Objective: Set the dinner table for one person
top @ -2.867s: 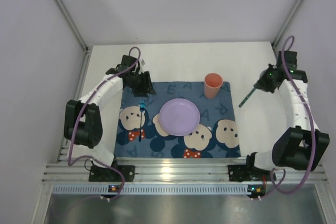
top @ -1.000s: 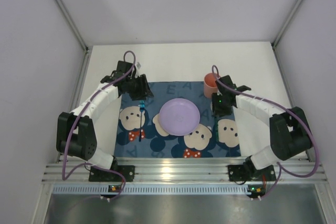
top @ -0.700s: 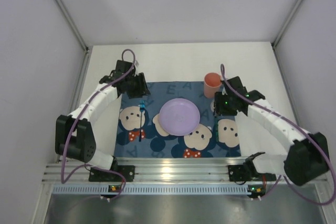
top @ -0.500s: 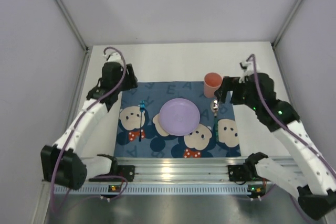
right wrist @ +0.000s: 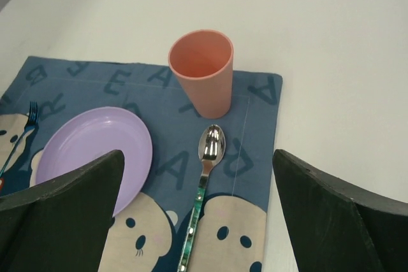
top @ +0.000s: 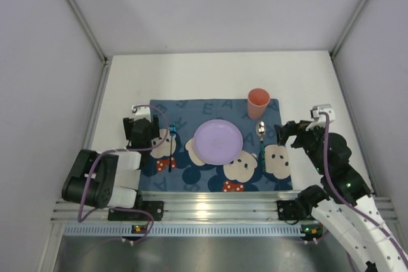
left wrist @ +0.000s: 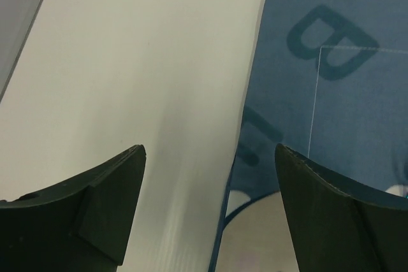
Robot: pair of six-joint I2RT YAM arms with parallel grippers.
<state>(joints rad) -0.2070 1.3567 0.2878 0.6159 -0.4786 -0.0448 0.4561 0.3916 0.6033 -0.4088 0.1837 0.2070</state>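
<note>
1. Both arms have drawn back, leaving the spoon [top: 261, 143] beside the purple plate [top: 218, 141].
2. Left gripper [left wrist: 207, 176] and right gripper [top: 287, 133]: jaws apart (both empty).
3. White dinner table [top: 210, 74] lies beneath the bear-print mat [top: 191, 109].

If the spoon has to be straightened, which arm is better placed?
Probably the right. The spoon lies right of the plate, just ahead of the open right gripper in its wrist view. The left gripper sits over the left edge of the mat, beyond the plate.
</note>
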